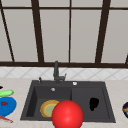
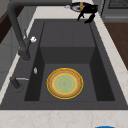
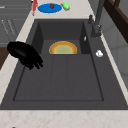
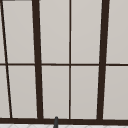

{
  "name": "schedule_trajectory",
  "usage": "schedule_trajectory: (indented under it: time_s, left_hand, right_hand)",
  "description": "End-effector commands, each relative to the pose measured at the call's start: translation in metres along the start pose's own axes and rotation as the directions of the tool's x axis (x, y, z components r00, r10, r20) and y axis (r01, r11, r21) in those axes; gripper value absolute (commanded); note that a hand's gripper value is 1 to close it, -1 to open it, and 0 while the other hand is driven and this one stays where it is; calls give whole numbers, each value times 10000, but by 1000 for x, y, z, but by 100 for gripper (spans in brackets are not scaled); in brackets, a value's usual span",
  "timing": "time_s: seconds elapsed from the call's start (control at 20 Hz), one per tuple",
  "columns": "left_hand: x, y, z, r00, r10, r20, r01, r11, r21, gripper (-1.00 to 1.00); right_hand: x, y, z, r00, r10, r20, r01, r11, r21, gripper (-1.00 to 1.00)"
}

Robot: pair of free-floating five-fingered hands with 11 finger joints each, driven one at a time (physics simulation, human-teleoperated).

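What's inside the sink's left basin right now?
A yellow-rimmed plate lies flat on the basin floor of the sink. In the front view a red ball covers the plate's right edge.

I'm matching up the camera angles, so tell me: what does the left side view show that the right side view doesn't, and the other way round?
Left side view alone: a dark, banded bowl on the far counter, just behind the hand.
Right side view alone: a small red thing on the blue plate, a green vegetable beside it and a red utensil, all on the far counter.
Both: the dark sink, its faucet, the blue plate, the yellow-rimmed plate in the deep basin, and a black hand above the shallow side, fingers hanging relaxed.
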Motion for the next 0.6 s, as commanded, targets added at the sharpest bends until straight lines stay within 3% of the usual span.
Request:
schedule_trajectory:
  time_s: [0.0, 0.25, 0.45, 0.55]
  left_hand:
    - [23, 13, -6, 10000, -2, -14, 2, 10000, 4, -100]
    - [40, 16, -25, 9998, 184, -21, -184, 9996, -233, -100]
    - [39, 7, -39, 9996, 280, -76, -281, 9994, -186, -100]
    - [38, -1, -45, 9981, 619, -47, -619, 9980, -112, -100]
  right_hand:
    - [0, 0, 0, 10000, 0, 0, 0, 10000, 0, 0]
    - [0, 0, 0, 10000, 0, 0, 0, 10000, 0, 0]
    - [0, 0, 0, 10000, 0, 0, 0, 10000, 0, 0]
    - [0, 0, 0, 10000, 0, 0, 0, 10000, 0, 0]
